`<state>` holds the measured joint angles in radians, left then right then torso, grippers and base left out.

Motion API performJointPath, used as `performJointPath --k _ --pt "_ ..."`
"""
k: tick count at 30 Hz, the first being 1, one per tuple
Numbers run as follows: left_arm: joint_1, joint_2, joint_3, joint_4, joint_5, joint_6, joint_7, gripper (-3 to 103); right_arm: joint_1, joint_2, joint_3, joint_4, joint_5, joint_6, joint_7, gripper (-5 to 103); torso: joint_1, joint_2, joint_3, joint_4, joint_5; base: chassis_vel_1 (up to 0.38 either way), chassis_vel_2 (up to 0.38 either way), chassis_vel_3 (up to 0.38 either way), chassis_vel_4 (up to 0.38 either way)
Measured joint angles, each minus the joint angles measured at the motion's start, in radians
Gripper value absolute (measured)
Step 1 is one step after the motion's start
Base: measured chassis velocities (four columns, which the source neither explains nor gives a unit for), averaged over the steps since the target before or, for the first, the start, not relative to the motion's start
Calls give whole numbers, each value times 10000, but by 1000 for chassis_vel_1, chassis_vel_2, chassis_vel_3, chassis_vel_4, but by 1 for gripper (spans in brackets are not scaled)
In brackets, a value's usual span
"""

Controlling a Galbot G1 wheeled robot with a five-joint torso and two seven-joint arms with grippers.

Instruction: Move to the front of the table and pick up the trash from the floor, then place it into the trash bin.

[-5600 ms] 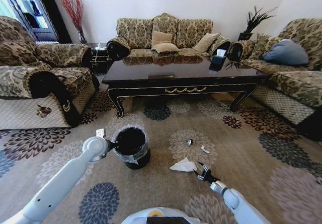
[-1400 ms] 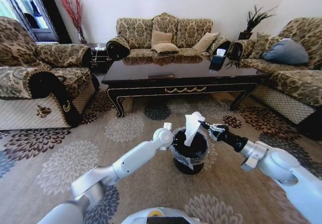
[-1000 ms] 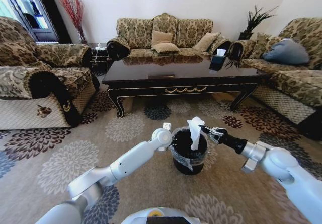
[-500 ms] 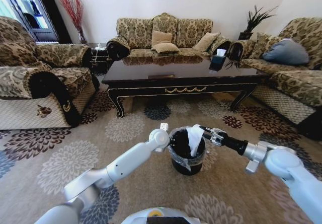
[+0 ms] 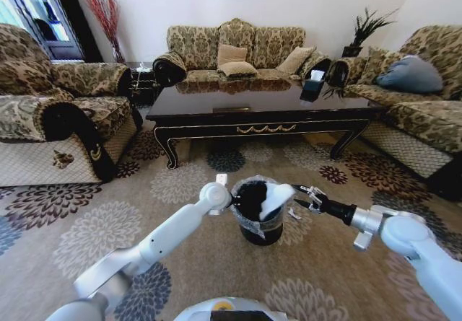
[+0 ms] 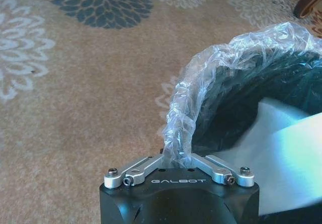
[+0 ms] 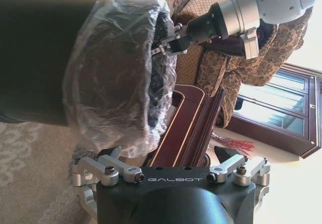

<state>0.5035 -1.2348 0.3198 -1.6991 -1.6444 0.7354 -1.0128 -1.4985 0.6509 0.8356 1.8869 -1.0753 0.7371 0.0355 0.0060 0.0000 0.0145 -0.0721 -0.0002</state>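
Trash bin (image 5: 258,216): black, round, with a clear liner folded over the rim; held up off the carpet, in front of the table (image 5: 260,112).

Left gripper (image 5: 232,200): clamped on the near-left rim of the bin. In the left wrist view its fingers (image 6: 173,159) pinch the liner-covered rim (image 6: 211,78) between them, and it carries the bin by that edge.

Trash: one piece of crumpled white paper (image 5: 275,197), dropping into the bin's mouth, its upper end still over the right side of the rim. In the left wrist view it shows as a pale sheet (image 6: 282,158) inside the dark interior.

Right gripper (image 5: 304,198): just beside the bin's right rim, fingers spread apart and holding nothing, with the paper's end close to its tips but clear of them. The right wrist view shows the bin's outer wall (image 7: 45,58), the crinkled liner, and the left gripper (image 7: 163,45) on the far rim.

Further trash: a small white scrap (image 5: 294,213) on the carpet to the right of the bin.

Floor: beige carpet (image 5: 94,227) with large flower medallions.

Room: dark glossy coffee table with gold scrollwork, patterned sofas on three sides, and a small black tissue box (image 5: 313,86) on the table's far right.
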Motion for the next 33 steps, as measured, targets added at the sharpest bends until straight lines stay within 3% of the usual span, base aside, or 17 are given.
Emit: performJointPath --k 5,9,12,13,16,17,21,22,24,27,29,30,33 --pt "326 288 -384 -101 37 0 105 0 67 -10 -57 -209 126 -24 -14 100 0 0 0 -3 -2 0 0 0 0" --pt "670 856 -798 -139 209 0 195 0 31 81 -76 -687 1078 -249 -50 100 0 0 0 -3 -2 0 0 0 0" --pt "1181 1631 -1507 -399 273 0 359 0 128 204 -413 -1631 2857 -313 -716 100 0 0 0 2 0 0 0 0 0" --pt "1181 1631 -1507 -399 273 0 359 0 128 204 -413 -1631 2857 -313 -716 100 0 0 0 2 0 0 0 0 0" --pt "1685 2135 -2281 -709 276 0 447 0 397 293 -895 -2523 4474 -314 -1480 100 0 0 0 0 0 0 0 0 0" --pt "1685 2135 -2281 -709 276 0 447 0 397 293 -895 -2523 4474 -314 -1480 100 0 0 0 0 0 0 0 0 0" --pt "2409 2702 -3178 -1085 306 0 555 0 1082 519 -1907 -3724 6822 -730 -2227 100 0 0 0 -2 -1 0 0 0 0" --pt "2409 2702 -3178 -1085 306 0 555 0 1082 519 -1907 -3724 6822 -730 -2227 100 0 0 0 -2 -1 0 0 0 0" --pt "2814 2995 -3532 -1264 449 0 658 0 1596 640 -2601 -4386 8068 -1149 -2508 100 0 0 0 0 0 0 0 0 0" --pt "3083 3120 -3755 -1363 497 0 674 0 1916 703 -3000 -4708 8923 -1424 -2705 100 0 0 0 -3 0 0 0 0 0" --pt "3498 3303 -4077 -1547 539 0 690 0 2700 848 -3939 -5425 11142 -2234 -3113 100 0 0 0 1 -2 0 0 0 0" --pt "3498 3303 -4077 -1547 539 0 690 0 2700 848 -3939 -5425 11142 -2234 -3113 100 0 0 0 1 -2 0 0 0 0" --pt "3889 3461 -4311 -1747 581 0 690 0 3523 1063 -4798 -6105 13137 -3098 -3490 100 0 0 0 -1 1 0 0 0 0"
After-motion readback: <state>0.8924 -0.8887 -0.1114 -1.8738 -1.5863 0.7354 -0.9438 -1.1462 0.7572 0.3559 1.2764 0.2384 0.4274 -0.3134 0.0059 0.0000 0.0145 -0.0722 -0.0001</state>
